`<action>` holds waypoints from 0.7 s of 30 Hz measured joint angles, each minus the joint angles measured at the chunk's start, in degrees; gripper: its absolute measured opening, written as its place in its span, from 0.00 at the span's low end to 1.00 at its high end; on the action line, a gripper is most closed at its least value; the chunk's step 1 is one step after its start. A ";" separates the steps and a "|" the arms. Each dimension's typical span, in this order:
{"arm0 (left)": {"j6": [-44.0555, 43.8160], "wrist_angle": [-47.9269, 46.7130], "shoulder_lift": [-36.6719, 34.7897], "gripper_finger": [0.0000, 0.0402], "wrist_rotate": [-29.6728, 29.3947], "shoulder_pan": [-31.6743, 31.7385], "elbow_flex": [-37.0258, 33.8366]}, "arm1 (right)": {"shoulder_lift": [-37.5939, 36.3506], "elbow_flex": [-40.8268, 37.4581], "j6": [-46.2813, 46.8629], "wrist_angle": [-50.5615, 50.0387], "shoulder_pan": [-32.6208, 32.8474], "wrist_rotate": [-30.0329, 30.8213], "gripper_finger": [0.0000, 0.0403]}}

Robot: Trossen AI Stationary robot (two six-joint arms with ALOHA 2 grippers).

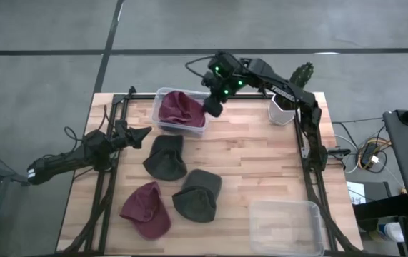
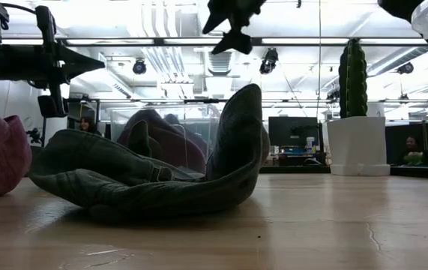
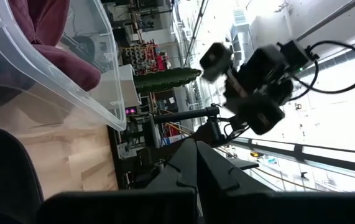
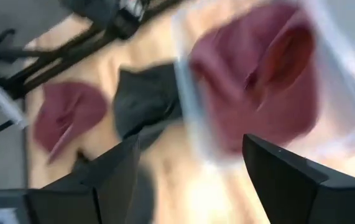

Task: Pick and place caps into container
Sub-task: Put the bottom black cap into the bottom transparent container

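Note:
A clear container (image 1: 181,111) at the table's far middle holds a maroon cap (image 1: 178,107), which also shows in the right wrist view (image 4: 258,81). Two olive caps (image 1: 166,157) (image 1: 198,195) and a second maroon cap (image 1: 146,208) lie on the table's left-middle. My right gripper (image 1: 213,107) (image 4: 189,186) is open and empty, raised above the container's right end; it also shows in the low view (image 2: 232,26). My left gripper (image 1: 143,135) is shut and empty, held above the table's left side, left of the farther olive cap.
A green cactus (image 1: 302,73) in a white pot (image 1: 282,111) stands at the far right. A second clear container (image 1: 286,227) sits at the near right corner. Bare wood lies between the caps and that container.

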 joint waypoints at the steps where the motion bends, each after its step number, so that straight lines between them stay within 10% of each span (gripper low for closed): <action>1: 0.11 -0.04 0.02 0.00 0.02 0.00 0.00 | 0.00 0.00 1.23 -1.81 0.40 -1.74 0.68; 21: 0.19 -0.25 0.02 0.00 0.07 0.00 0.00 | 0.55 -15.32 12.44 -10.82 16.05 -6.36 0.67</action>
